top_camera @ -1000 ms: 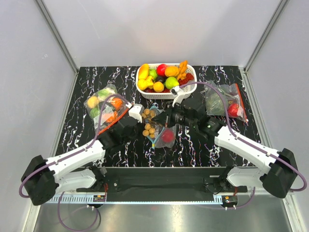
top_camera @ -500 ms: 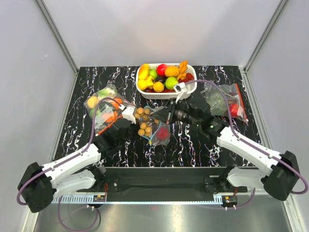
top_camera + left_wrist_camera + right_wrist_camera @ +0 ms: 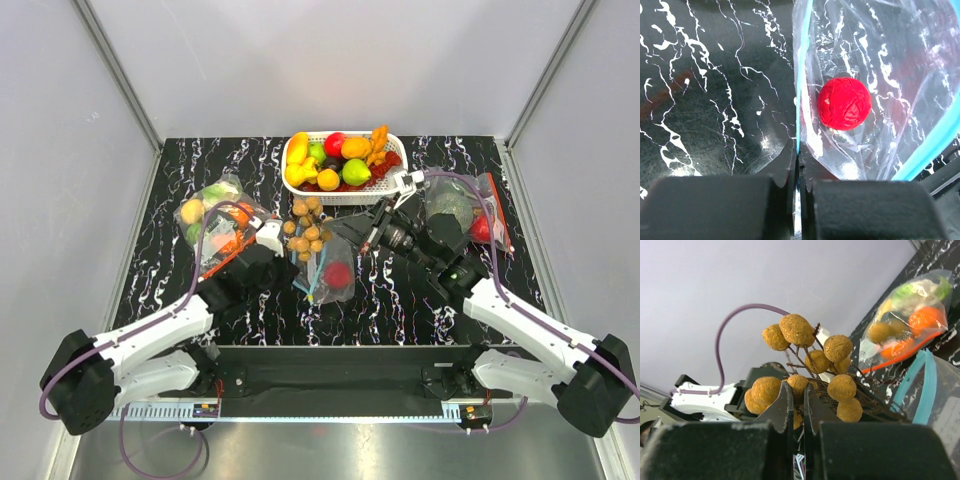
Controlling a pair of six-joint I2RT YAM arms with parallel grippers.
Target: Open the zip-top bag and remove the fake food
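Note:
The zip-top bag (image 3: 333, 278) lies at mid-table, clear with a teal zip strip, its mouth open. My left gripper (image 3: 296, 268) is shut on the teal strip (image 3: 798, 125) at the bag's left edge. The glossy red fruit (image 3: 340, 273) is still inside the bag and also shows in the left wrist view (image 3: 844, 103). My right gripper (image 3: 336, 228) is shut on the stems of the bunch of tan-brown balls (image 3: 308, 226) and holds it in the air, outside the bag and behind its mouth. In the right wrist view the bunch (image 3: 841, 386) sits round the jaws (image 3: 796, 390).
A white basket (image 3: 345, 198) of mixed fruit stands at the back centre. A clear bag with an orange-red strip (image 3: 212, 225) lies at the left, and it also shows in the right wrist view (image 3: 910, 325). Another such bag (image 3: 462, 210) lies at the right.
My right gripper has risen and lifted the tan-brown bunch out of the bag's mouth. My left gripper has kept hold of the teal strip.

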